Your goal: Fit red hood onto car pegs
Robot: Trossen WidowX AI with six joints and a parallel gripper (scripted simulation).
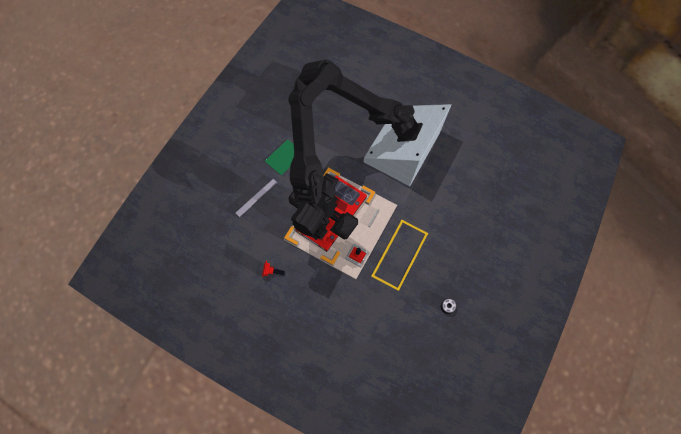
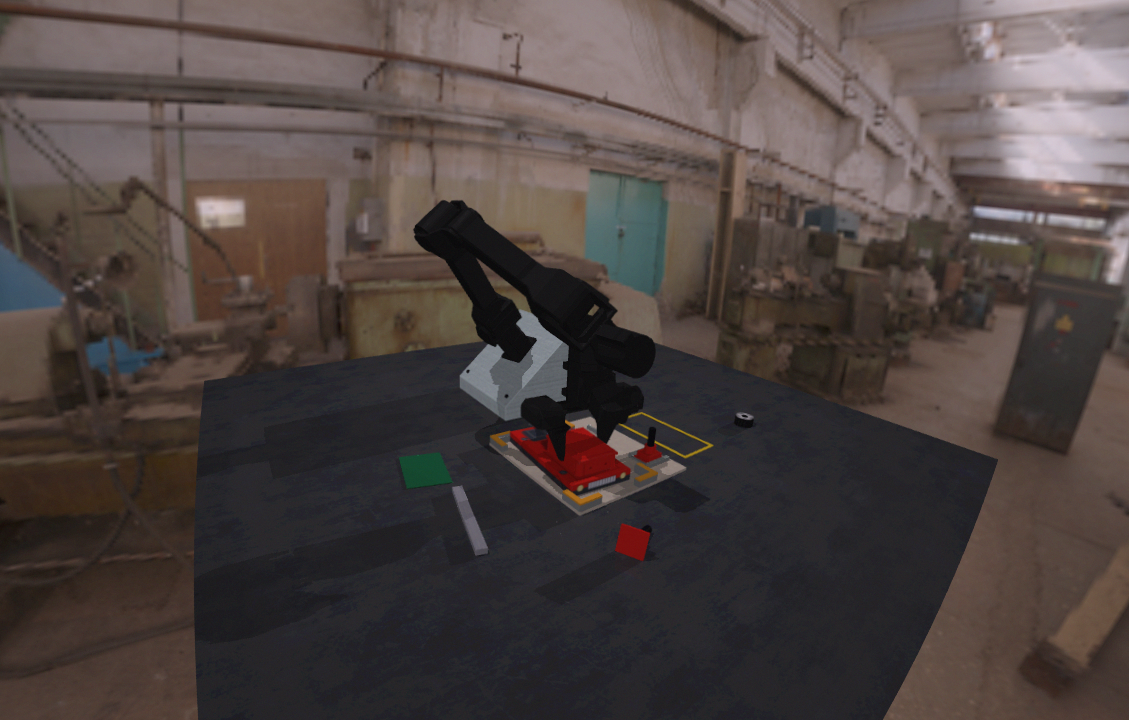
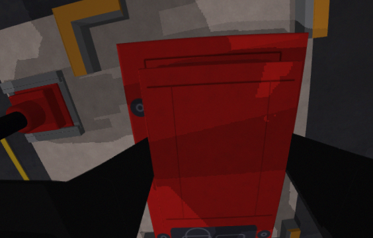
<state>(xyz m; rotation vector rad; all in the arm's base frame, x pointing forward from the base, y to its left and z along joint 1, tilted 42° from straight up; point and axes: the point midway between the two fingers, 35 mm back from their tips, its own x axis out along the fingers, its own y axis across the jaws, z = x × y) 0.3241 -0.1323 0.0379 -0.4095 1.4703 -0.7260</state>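
Note:
The red hood point(image 2: 590, 450) point(image 3: 219, 132) is over the deck of the red car chassis point(image 1: 356, 204) point(image 2: 541, 447) point(image 3: 127, 66), low and close to it and looking about level. My gripper point(image 2: 584, 447) point(image 3: 215, 139) is shut on the hood, one dark finger against each long side. The wrist view shows the flat roof, with the dashboard at its lower edge. The pegs, corner holes and engine block are hidden, so I cannot tell whether the pegs are in the holes. The chassis sits between the orange corner brackets of the jig board point(image 1: 370, 237) point(image 3: 14, 46).
A red block with a black handle point(image 1: 357, 253) point(image 2: 649, 454) point(image 3: 38, 109) stands in a grey holder on the board. Around it are a yellow outline point(image 1: 386, 248), a wheel point(image 1: 449, 299), a red-and-black piece point(image 1: 267, 268), a grey bar point(image 1: 255, 198), a green plate point(image 1: 279, 159) and a grey wedge point(image 1: 429, 129).

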